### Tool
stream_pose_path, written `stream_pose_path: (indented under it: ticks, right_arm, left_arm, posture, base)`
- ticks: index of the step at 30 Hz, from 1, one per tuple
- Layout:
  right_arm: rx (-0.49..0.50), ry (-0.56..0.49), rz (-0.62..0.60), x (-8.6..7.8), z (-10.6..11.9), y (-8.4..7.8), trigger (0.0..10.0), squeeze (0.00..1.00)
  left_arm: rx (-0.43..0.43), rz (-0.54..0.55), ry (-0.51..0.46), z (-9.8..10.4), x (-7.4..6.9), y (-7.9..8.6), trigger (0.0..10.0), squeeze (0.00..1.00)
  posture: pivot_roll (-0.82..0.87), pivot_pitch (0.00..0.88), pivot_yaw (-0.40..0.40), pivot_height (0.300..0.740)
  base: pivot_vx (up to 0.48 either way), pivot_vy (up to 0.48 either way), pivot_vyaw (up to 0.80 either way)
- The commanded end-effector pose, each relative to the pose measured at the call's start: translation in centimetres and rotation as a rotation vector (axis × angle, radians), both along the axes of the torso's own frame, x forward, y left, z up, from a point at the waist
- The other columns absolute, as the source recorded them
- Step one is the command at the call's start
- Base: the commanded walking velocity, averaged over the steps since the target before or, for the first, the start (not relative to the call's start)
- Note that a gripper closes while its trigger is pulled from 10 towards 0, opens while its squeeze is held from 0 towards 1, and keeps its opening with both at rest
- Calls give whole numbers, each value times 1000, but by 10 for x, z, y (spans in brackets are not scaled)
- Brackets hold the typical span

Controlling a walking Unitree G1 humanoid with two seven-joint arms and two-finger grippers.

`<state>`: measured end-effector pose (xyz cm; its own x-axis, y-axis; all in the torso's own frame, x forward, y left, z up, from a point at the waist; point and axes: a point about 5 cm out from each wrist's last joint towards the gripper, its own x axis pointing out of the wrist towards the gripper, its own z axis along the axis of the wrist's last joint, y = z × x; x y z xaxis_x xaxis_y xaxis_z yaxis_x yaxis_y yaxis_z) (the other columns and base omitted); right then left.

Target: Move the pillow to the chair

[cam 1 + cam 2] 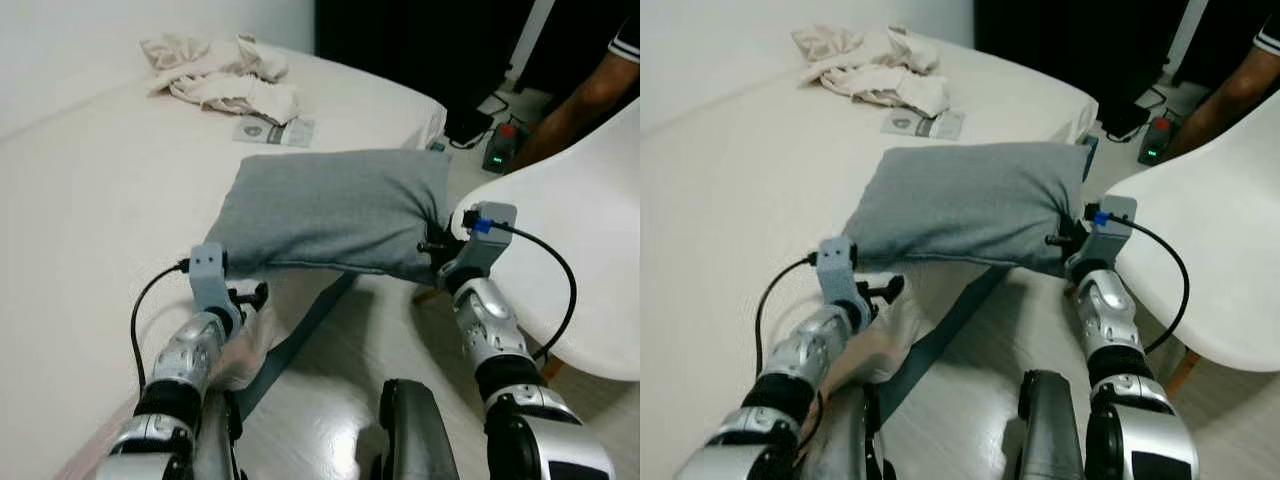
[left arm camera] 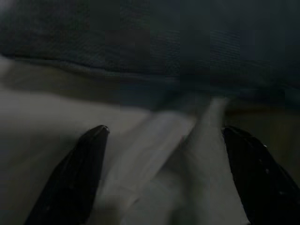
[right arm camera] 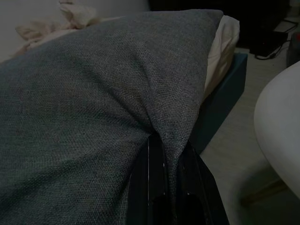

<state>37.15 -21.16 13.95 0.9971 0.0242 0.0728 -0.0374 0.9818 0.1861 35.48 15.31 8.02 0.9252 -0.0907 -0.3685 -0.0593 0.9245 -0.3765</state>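
Note:
The grey pillow (image 1: 335, 210) hangs in the air over the bed's edge, beside the white chair (image 1: 590, 230). My right gripper (image 1: 432, 245) is shut on the pillow's right lower corner, close to the chair's rim. In the right wrist view the fabric (image 3: 117, 93) bunches over the closed fingers (image 3: 161, 183). My left gripper (image 1: 250, 297) sits just under the pillow's left lower corner. Its two black fingers (image 2: 79, 164) stand wide apart and open in the left wrist view, with the pillow's underside (image 2: 150, 42) above them and nothing between them.
The cream bed (image 1: 90, 200) spreads to the left, with crumpled beige cloth (image 1: 220, 70) and a printed leaflet (image 1: 275, 130) at its far side. A person's arm (image 1: 590, 90) reaches in behind the chair. A small device with a green light (image 1: 497, 155) lies on the floor.

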Motion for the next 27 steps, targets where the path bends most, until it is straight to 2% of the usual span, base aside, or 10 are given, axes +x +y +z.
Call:
stream_pose_path:
  ticks: [1,2,4,8,9,11,12,15,24,27]
  right_arm:
    - [10,-48,-35,-1,6,-4,0,0]
    - [10,-48,-35,-1,6,-4,0,0]
    - [20,-50,-36,0,7,-5,0,0]
    - [22,-49,-31,0,7,-4,0,0]
    - [21,-48,-29,0,7,-3,0,0]
    - [21,-47,-26,0,6,-3,0,0]
    - [19,-46,-24,0,6,-3,0,0]
    - [18,-47,-23,0,6,-3,0,0]
    - [11,-47,-13,1,8,-3,0,0]
    - [11,-48,-11,2,9,-3,0,0]
  left_arm:
    - [-93,96,165,-30,-15,9,10000,0]
    - [-93,96,165,-30,-15,9,10000,0]
    - [-455,215,246,-34,-17,5,10000,0]
    - [-594,178,220,-30,-15,-2,10000,0]
    - [-634,162,211,-29,-15,-4,10000,71]
    - [-706,128,191,-27,-16,-6,10000,863]
    - [-737,118,176,-27,-16,-6,10000,1000]
    - [-760,115,165,-26,-17,-6,10000,1000]
    - [-1019,107,8,-6,-14,-11,10000,1000]
    - [-1014,92,-1,-6,-15,-18,10000,1000]
  posture:
    - [-43,127,43,565]
    - [-43,127,43,565]
    - [-42,128,46,565]
    - [-43,127,47,565]
    - [-44,130,48,565]
    - [-44,131,48,565]
    - [-45,133,49,565]
    - [-45,133,49,565]
    - [-38,146,43,565]
    - [-41,148,42,565]
  base:
    - [0,0,0]
    - [0,0,0]
    - [0,0,0]
    - [0,0,0]
    - [0,0,0]
    - [0,0,0]
    - [0,0,0]
    - [0,0,0]
    - [0,0,0]
    - [0,0,0]
